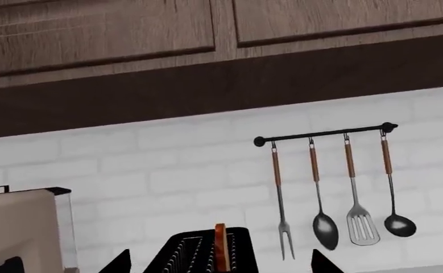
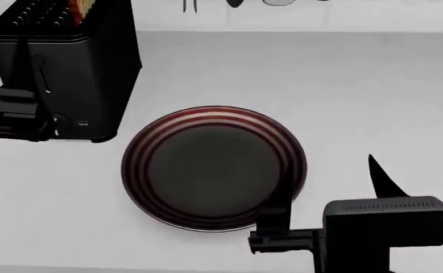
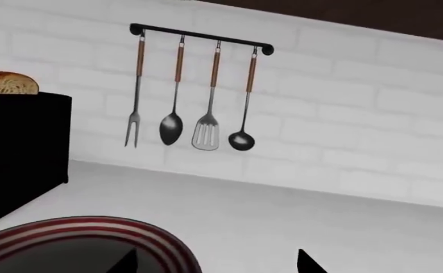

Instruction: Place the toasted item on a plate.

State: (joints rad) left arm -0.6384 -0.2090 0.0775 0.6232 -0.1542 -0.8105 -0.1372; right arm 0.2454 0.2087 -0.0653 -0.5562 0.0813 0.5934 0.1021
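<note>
On white counter (image 2: 357,79), beside black toaster (image 2: 69,74): plate (image 2: 214,168), striped rim, bare dark centre, just right of toaster, near counter's front edge. Toasted item (image 3: 9,83) upright in toaster slot, rounded top protruding. Left gripper (image 2: 12,114) against toaster's front-left corner; fingertips apart. Right gripper (image 2: 282,233) at plate's front-right rim, fingertips (image 3: 309,263) apart, holding nothing. Open counter right of plate and behind it, up to brick wall. Utensil rail (image 3: 198,37) on wall right of toaster. Small toaster label (image 2: 82,124) unreadable.
</note>
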